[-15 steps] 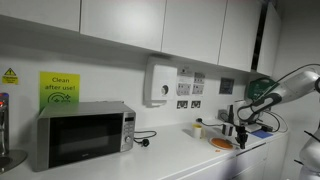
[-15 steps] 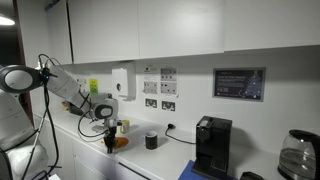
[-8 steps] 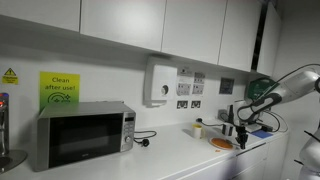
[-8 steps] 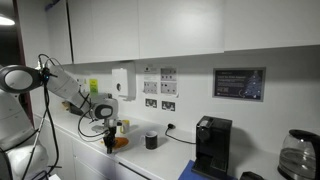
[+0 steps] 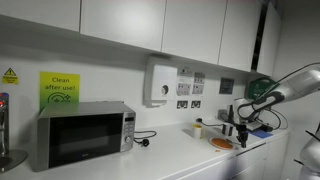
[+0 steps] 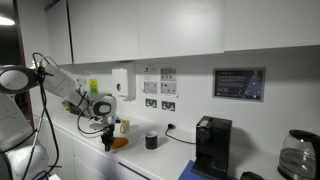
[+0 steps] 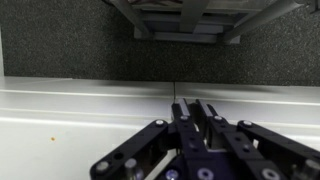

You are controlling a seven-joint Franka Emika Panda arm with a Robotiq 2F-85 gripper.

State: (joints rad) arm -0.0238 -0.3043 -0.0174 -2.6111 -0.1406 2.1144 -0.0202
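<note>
My gripper [image 7: 197, 105] is nearly shut, most likely with something thin between its fingers. It points along a white counter [image 7: 70, 110] towards a dark floor. In both exterior views the gripper [image 5: 240, 136] [image 6: 108, 143] hangs just above the counter beside an orange plate [image 5: 221, 143] [image 6: 119, 143]. It does not touch the plate. A small pale mug [image 5: 198, 129] stands behind the plate by the wall.
A microwave [image 5: 85, 133] stands on the counter far from the arm. A black cup [image 6: 151, 140], a black coffee machine [image 6: 210, 146] and a glass kettle [image 6: 297, 155] stand further along. Wall sockets [image 6: 157, 103] and cupboards [image 5: 150, 25] are above.
The arm has shifted slightly above the counter by the plate. The gripper stays nearly shut.
</note>
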